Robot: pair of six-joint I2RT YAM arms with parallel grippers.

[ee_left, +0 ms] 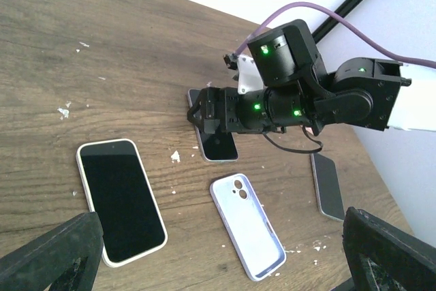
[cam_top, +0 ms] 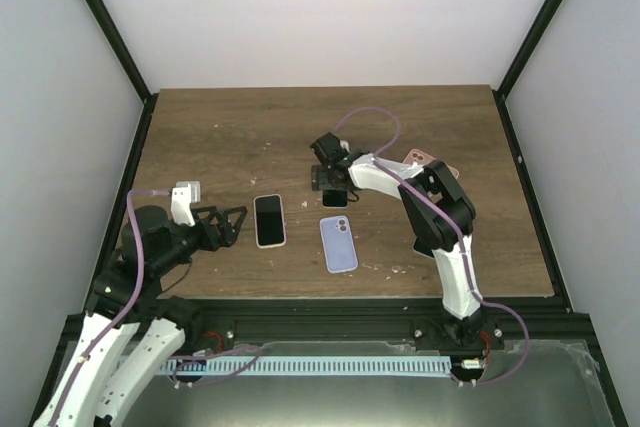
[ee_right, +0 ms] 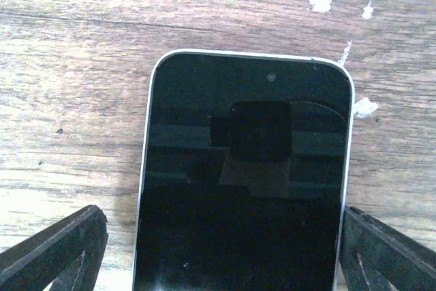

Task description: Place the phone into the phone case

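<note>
The empty lavender phone case (cam_top: 338,244) (ee_left: 246,233) lies inside-up at the table's middle. Just beyond it a dark-screened phone (cam_top: 335,199) (ee_left: 219,146) (ee_right: 245,168) lies flat, screen up. My right gripper (cam_top: 333,187) (ee_right: 221,250) is low over this phone, open, one finger on each side of it; its left finger (ee_right: 54,250) stands clear of the phone's edge. A larger white-rimmed phone (cam_top: 268,220) (ee_left: 121,199) lies screen up to the left of the case. My left gripper (cam_top: 235,224) (ee_left: 219,236) hovers open beside that phone, holding nothing.
A dark phone (cam_top: 424,247) (ee_left: 327,185) lies flat to the right of the case, partly under the right arm. A pink phone-shaped item (cam_top: 430,159) sits behind that arm. White specks dot the wooden table (cam_top: 220,137). Black frame posts stand at the back corners.
</note>
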